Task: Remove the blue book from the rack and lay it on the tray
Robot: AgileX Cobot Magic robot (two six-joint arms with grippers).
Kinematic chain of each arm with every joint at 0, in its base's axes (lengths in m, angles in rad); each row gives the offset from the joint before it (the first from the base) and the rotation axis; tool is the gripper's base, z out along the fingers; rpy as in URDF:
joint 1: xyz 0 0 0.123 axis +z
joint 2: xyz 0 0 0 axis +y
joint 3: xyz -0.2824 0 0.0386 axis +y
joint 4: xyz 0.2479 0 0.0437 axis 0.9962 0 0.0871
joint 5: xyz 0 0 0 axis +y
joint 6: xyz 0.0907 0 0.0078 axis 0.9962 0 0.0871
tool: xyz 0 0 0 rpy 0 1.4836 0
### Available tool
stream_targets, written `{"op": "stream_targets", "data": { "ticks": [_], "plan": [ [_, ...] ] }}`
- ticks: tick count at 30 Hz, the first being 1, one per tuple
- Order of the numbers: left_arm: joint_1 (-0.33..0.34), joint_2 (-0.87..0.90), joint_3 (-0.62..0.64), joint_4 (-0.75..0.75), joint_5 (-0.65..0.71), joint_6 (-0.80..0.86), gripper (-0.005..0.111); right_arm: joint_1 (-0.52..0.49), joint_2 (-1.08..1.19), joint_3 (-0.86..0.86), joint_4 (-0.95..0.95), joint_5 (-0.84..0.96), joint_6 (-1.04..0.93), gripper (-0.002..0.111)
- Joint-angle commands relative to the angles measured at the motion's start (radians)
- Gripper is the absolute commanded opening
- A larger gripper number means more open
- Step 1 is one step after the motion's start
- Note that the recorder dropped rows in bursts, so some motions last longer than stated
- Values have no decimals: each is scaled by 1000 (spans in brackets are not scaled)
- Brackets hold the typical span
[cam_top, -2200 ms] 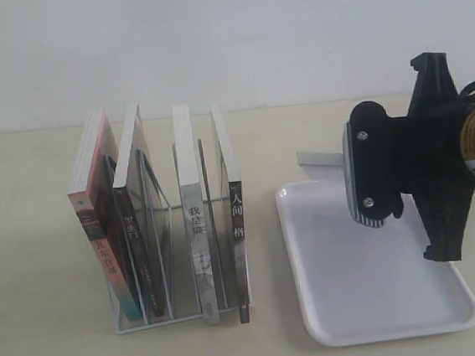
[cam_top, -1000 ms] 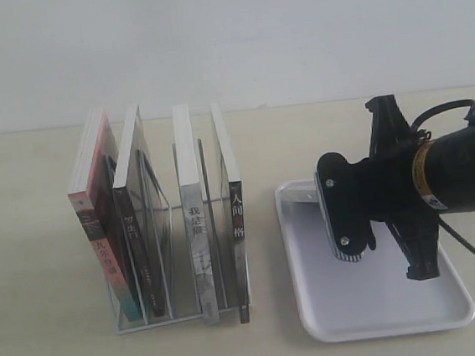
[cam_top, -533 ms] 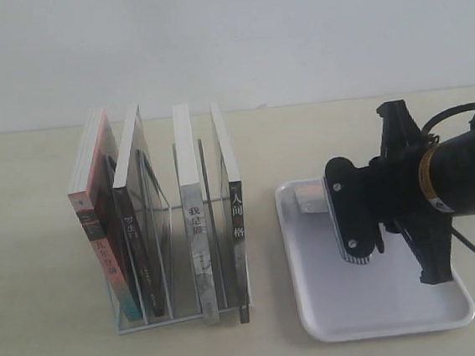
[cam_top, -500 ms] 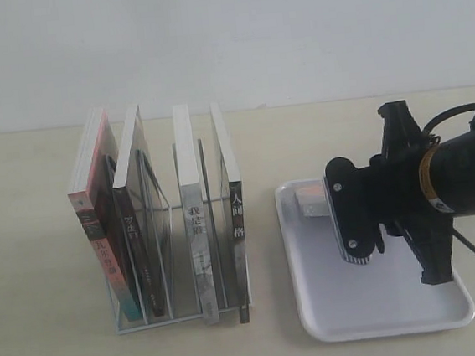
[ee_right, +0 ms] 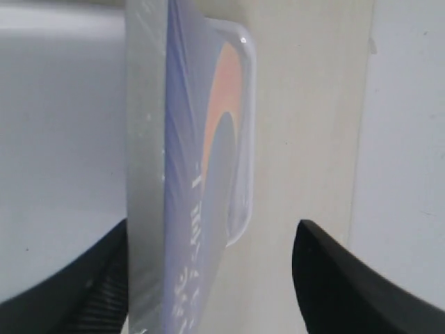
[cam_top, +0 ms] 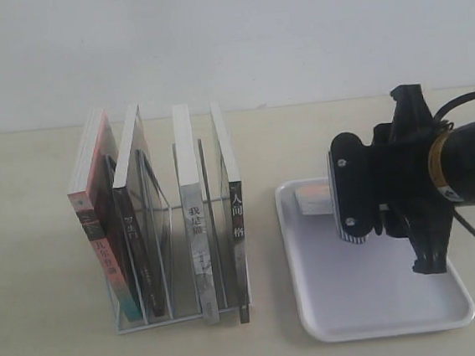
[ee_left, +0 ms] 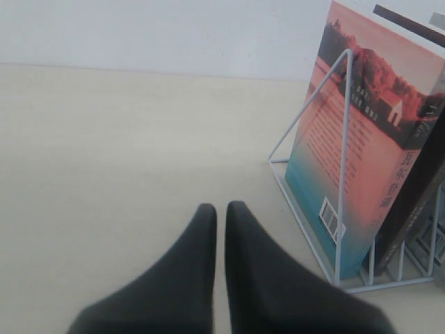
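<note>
The light is bright, soft and even, with only faint shadows under the rack [cam_top: 175,321] and along the tray [cam_top: 294,257] rim. The exterior view is sharp, though the white tray comes close to washing out and the black right gripper [cam_top: 385,206] shows little detail. The left wrist view is a touch hazy, and the left gripper [ee_left: 219,209] is a dark, soft-edged shape. The right wrist view is the poorest. The book [ee_right: 195,174] sits too near the lens, blurred and pale, with a sheen down its page edge, and the fingers [ee_right: 334,278] are dark smears.
</note>
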Motion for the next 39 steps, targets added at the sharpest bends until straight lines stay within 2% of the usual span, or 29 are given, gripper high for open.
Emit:
{"op": "stream_targets", "data": {
  "ticks": [1,15,17,20,21,22,23,24,25,31,39],
  "plan": [
    [1,-3,3,4,-5,-6,4,-6,-83,-1,29,-6,11,61],
    [1,-3,3,4,-5,-6,4,-6,-392,-1,150,29,-4,61],
    [1,-3,3,4,-5,-6,4,-6,-457,-1,189,25,22,61],
    [1,-3,3,4,-5,-6,4,-6,-551,-1,345,31,30,59],
    [1,-3,3,4,-5,-6,4,-6,-562,-1,373,31,30,57],
    [1,-3,3,4,-5,-6,4,-6,-589,-1,481,43,30,45],
    [1,-3,3,4,-5,-6,4,-6,-597,-1,542,56,30,38],
    [1,-3,3,4,-5,-6,4,-6,-607,-1,687,106,35,16],
    [1,-3,3,4,-5,-6,4,-6,-607,-1,776,138,40,0],
    [1,-3,3,4,-5,-6,4,-6,-607,-1,1171,183,97,0],
    [1,-3,3,4,-5,-6,4,-6,-607,-1,1195,185,97,0]
  ]
}}
